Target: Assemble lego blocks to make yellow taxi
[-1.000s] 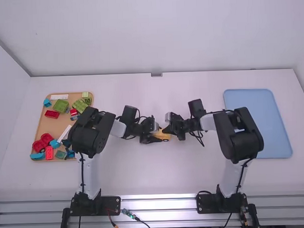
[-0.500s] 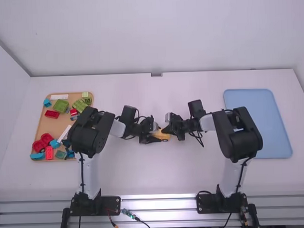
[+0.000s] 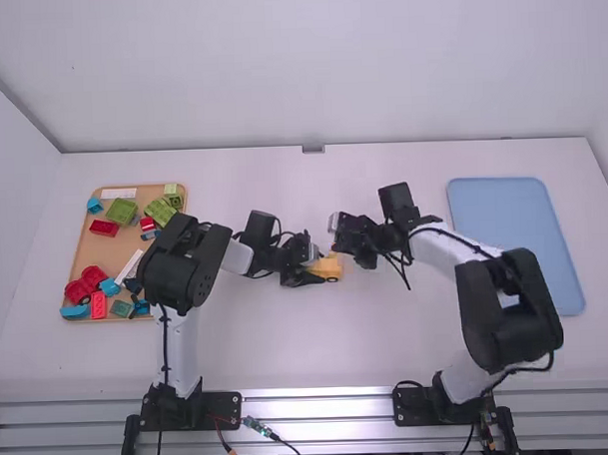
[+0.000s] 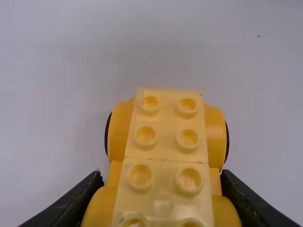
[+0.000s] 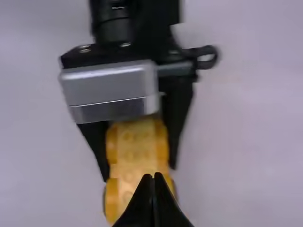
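The high camera stands above and behind the two arms, and looks forward and down; the yellow car (image 3: 327, 268) is far from it, near the middle, with the wall (image 3: 329, 72) beyond the car. The left wrist camera looks down on the car's studs (image 4: 146, 136) from very near. The right wrist camera looks down too, but from the other side of the car and less near — the left gripper (image 3: 317, 273) rises beyond the car there. All three views share the car and the table (image 3: 273, 343) around it.
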`<action>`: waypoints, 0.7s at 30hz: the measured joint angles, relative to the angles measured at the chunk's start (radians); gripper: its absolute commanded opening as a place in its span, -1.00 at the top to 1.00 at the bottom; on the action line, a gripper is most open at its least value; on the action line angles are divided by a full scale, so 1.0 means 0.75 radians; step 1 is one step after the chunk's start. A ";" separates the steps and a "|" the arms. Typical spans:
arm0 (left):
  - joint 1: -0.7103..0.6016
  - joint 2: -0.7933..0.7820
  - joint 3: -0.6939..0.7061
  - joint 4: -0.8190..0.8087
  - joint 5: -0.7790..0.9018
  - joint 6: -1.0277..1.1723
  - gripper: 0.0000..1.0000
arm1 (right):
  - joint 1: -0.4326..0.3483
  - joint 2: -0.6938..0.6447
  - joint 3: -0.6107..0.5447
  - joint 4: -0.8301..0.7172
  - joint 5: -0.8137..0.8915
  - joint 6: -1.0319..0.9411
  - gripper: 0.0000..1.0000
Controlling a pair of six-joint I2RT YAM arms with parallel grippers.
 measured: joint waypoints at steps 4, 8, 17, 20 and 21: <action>-0.001 0.000 0.001 0.002 -0.004 -0.005 0.85 | 0.000 -0.118 0.074 -0.200 0.245 0.091 0.84; 0.000 0.000 0.001 0.001 -0.009 -0.006 0.72 | -0.001 -0.193 0.119 -0.397 0.482 0.186 0.49; -0.008 -0.022 0.027 -0.003 -0.140 -0.110 0.26 | -0.001 -0.217 0.123 -0.509 0.729 0.435 -0.16; -0.008 -0.028 0.028 -0.013 -0.154 -0.115 -0.02 | -0.001 -0.214 0.111 -0.492 0.741 0.508 -0.84; -0.008 -0.029 0.028 -0.016 -0.158 -0.116 -0.06 | -0.001 -0.207 0.097 -0.483 0.742 0.527 -0.98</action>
